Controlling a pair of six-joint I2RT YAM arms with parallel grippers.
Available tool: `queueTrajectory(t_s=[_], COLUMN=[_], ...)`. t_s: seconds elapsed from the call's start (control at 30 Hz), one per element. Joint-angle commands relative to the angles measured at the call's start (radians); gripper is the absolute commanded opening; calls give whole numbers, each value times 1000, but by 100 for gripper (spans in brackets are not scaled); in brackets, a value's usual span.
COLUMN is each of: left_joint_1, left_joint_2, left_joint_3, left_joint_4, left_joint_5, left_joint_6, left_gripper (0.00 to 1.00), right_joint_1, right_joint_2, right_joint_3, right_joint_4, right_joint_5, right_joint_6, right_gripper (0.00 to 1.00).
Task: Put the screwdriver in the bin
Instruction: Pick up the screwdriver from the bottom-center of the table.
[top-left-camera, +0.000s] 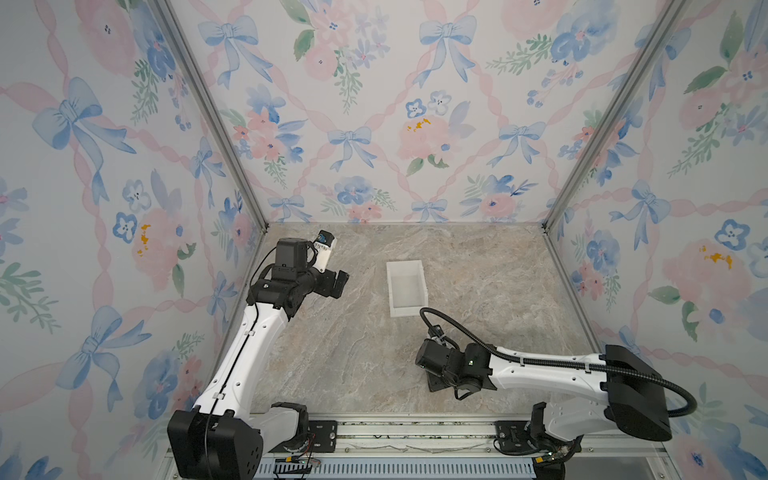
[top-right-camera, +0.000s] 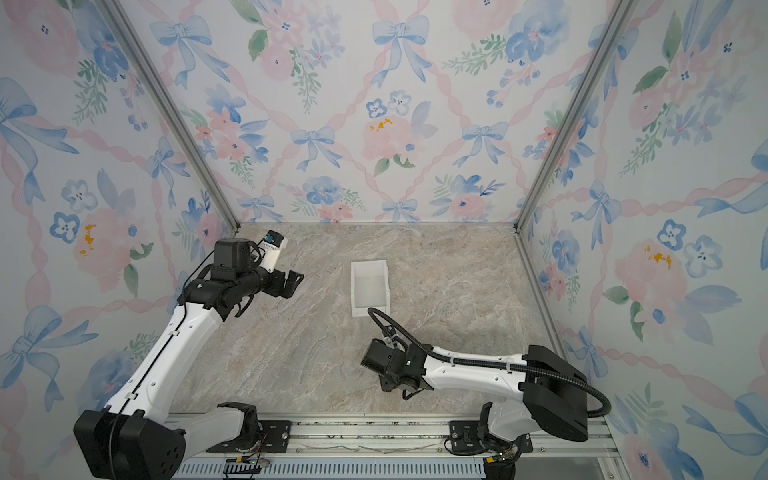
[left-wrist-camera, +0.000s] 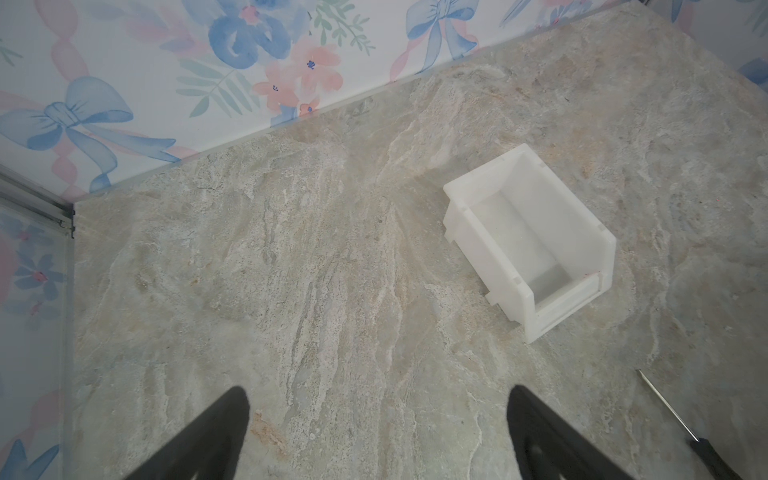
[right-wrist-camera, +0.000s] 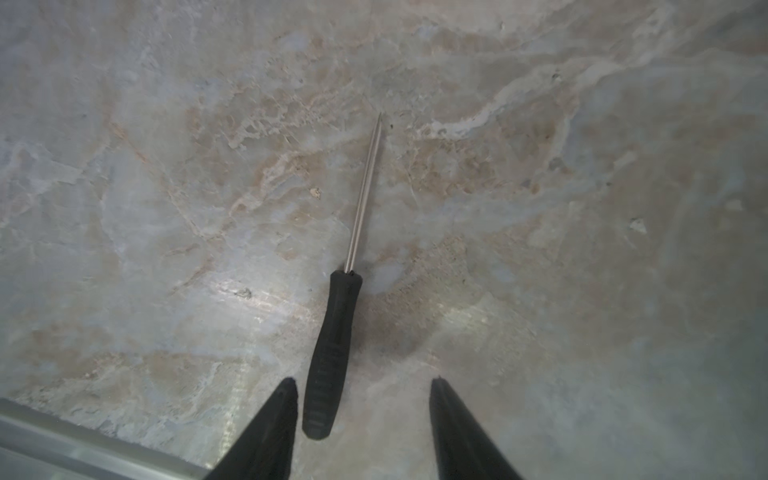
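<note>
Now, screwdriver (right-wrist-camera: 332, 353) flat on table (right-wrist-camera: 124, 208) between parted right jaws, left jaws apart, bin (top-left-camera: 409, 311) nearby.

1. Three walls (top-left-camera: 374, 62), papered with pink ribbons, blue bows and flowers, close the cell at 9, 12 and 3 o'clock.
2. Silvery metal posts (top-left-camera: 216, 124) run up the corners at 11 and 1 o'clock.
3. The surface (top-left-camera: 353, 353) is beige-grey, stone-patterned, softly and evenly lit.
4. A metal rail (top-left-camera: 415, 434) lies along 6 o'clock.

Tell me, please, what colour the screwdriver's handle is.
Black; the screwdriver shows best in the right wrist view.
</note>
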Motion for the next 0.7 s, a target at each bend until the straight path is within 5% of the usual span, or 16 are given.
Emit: queueTrajectory(t_s=[0.0, 0.67], left_joint_1=[-7, -12], left_joint_2=[-43, -84], left_joint_3=[-13, -36], left_joint_4=[-28, -37], left_joint_5=[-3, -4], left_joint_6=[-18, -10], left_gripper=[98, 98], right_joint_1=[8, 21], right_joint_2=[37, 182], right_joint_3=[28, 66], right_joint_4=[6, 5], right_joint_5=[-12, -51], right_joint_6=[31, 71], right_gripper=[52, 33])
